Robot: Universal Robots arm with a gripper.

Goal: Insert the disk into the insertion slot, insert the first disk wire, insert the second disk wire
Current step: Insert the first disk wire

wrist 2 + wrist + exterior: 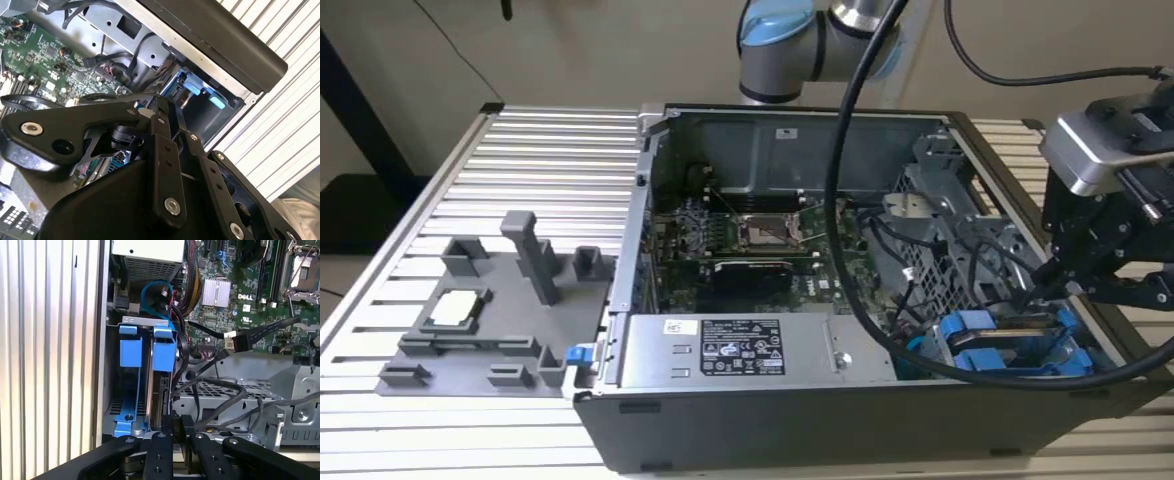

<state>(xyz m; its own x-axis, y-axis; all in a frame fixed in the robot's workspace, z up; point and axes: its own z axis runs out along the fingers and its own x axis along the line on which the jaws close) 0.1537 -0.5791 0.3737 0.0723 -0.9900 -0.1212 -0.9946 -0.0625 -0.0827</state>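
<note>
Blue plastic is seen around the disk (pixel 160 385), which is seated edge-on in the insertion slot (pixel 137 319) of the grey drive cage. Beside it is a second blue carrier (pixel 128 365) that looks empty. The pincer (pixel 177 424) is held at the disk's exposed end, narrowed, with its fingers drawn close together. Something dark sits between them, but whether it is a wire plug cannot be told.

The main risk is judged to be a skewed plug. If a connector is pressed at a slant against the disk's socket, it could be jammed or its contacts bent. A second risk is judged to lie in the black wires (pixel 220 384) draped over the perforated cage top just beside the pincer. These could be snagged by the linkage and dragged, or the loose black connector (pixel 241 340) could be pulled across the motherboard (pixel 250 295). The disk could also be pushed askew in its bay if force is applied off-centre.

In the exterior view, the arm's thick black cable (pixel 838 200) is hung across the open case and could be caught on a case wall. The labelled power-supply box (pixel 734 350) is set near the cage, so the approach is narrowed. A grey fixture tray (pixel 494 330) is laid on the slatted worktop (pixel 547 150), well apart.
</note>
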